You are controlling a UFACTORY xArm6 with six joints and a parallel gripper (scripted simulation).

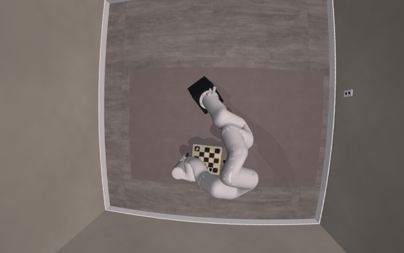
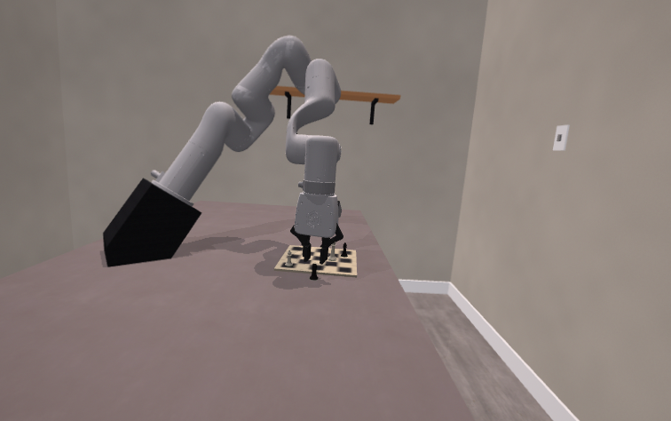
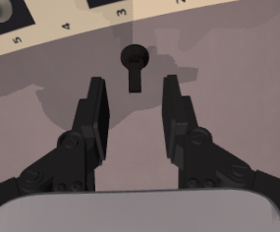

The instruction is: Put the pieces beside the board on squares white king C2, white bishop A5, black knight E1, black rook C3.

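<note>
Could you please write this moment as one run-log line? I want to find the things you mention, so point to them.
hand (image 2: pixel 314 259) (image 3: pixel 135 94): open, empty | black piece (image 2: pixel 313 272) (image 3: pixel 135 55): upright, off board (image 1: pixel 220 157) (image 2: pixel 327 272) (image 3: pixel 85 22), near digit 3 | placement: pending

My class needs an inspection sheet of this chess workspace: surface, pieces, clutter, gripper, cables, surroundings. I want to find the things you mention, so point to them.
Surface: mauve table top (image 1: pixel 276 94) (image 2: pixel 170 324) (image 3: pixel 260 88), crossed by shadows.
Board: checkered board (image 1: pixel 207 145) (image 2: pixel 322 272) (image 3: pixel 88 20), partly hidden from above by the arm.
Pieces: white piece (image 1: pixel 196 148) (image 2: pixel 288 259) (image 3: pixel 2 10) upright on a dark corner square; black piece (image 2: pixel 313 272) (image 3: pixel 135 58) off the board, beside digit 3, type unclear.
Clutter: nothing seen.
Gripper (image 2: pixel 314 256) (image 3: pixel 135 94): fingers apart, nothing between them.
Cables: nothing seen.
Surroundings: wall shelf (image 2: pixel 369 96); switch plate (image 2: pixel 564 138).
</note>
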